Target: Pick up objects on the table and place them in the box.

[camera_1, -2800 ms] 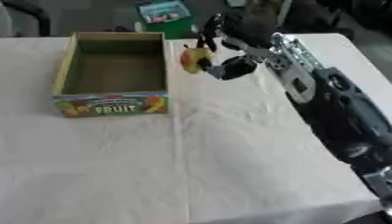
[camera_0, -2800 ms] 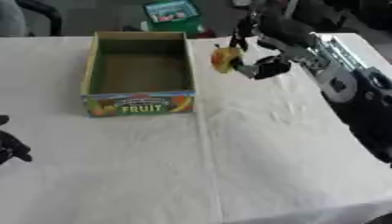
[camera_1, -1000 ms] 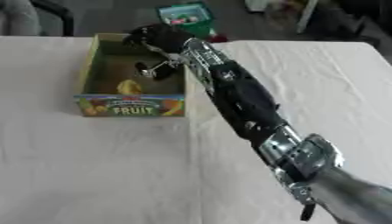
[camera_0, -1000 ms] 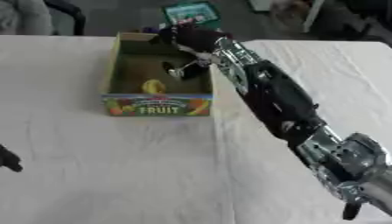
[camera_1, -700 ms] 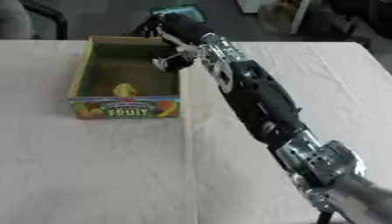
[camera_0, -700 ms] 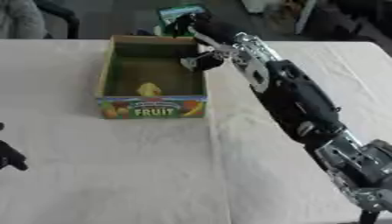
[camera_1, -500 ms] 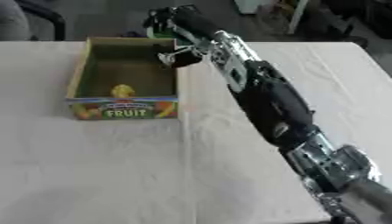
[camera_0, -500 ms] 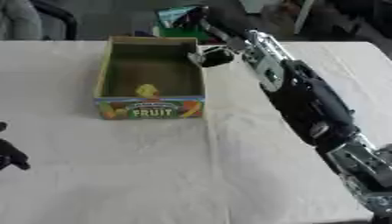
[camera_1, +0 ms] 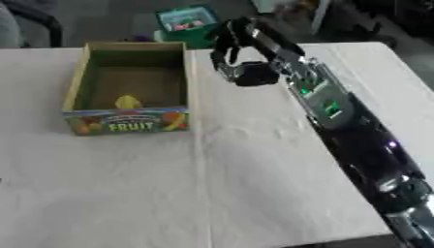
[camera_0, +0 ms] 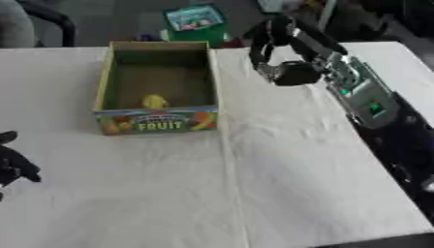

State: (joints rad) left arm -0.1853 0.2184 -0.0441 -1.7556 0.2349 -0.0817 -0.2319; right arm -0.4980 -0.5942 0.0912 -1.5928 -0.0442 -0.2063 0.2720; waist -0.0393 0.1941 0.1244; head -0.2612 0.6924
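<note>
A cardboard box (camera_0: pixel 157 121) printed FRUIT stands open on the white tablecloth at the upper left. A small yellow object (camera_0: pixel 154 101) lies inside it near the front wall. My right hand (camera_0: pixel 280 58) hangs above the cloth just right of the box's far corner, fingers relaxed and pointing roughly level, holding nothing. My left hand (camera_0: pixel 15 164) shows only at the left edge in the left eye view, a dark shape resting low.
A green container (camera_0: pixel 195 22) sits on the floor beyond the table's far edge. My right arm (camera_1: pixel 331 111) stretches diagonally across the right side of the table. A dark chair part (camera_0: pixel 47 19) is at the upper left.
The right hand carried the yellow object over the box and let it go inside. It has since drawn back to the right, clear of the box. The camera view shifted.
</note>
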